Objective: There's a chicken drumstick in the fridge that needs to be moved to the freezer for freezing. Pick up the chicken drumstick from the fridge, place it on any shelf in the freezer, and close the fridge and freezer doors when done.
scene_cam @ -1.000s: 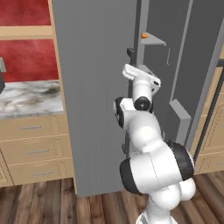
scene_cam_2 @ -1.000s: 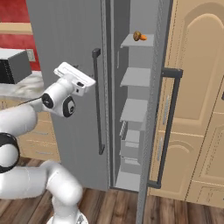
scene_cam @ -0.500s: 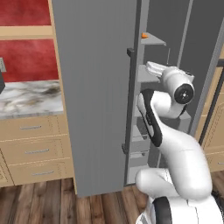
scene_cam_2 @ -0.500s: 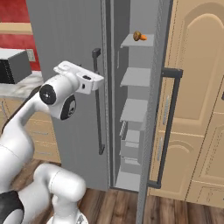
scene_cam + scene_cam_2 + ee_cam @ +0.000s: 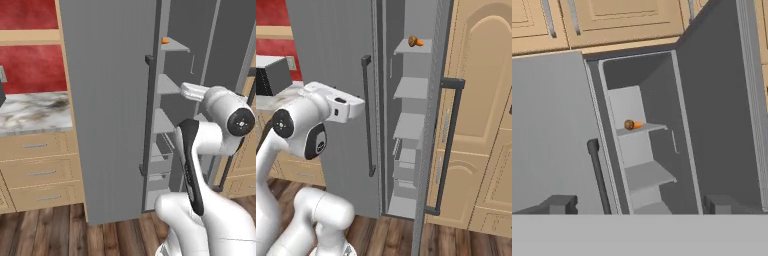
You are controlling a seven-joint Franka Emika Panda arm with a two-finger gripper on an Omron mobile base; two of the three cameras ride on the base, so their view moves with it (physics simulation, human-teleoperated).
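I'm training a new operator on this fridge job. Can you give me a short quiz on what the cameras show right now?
1. True or false: the wider fridge door is closed.
2. Where does the chicken drumstick lie? A: on the top shelf of the open freezer. B: in a low drawer. C: on the floor.
3. Fill in: the gripper is ___, with nothing between its fingertips.

Key: 1 true; 2 A; 3 open.

Matt grey doors, smooth pale shelf, wood-grain floor.
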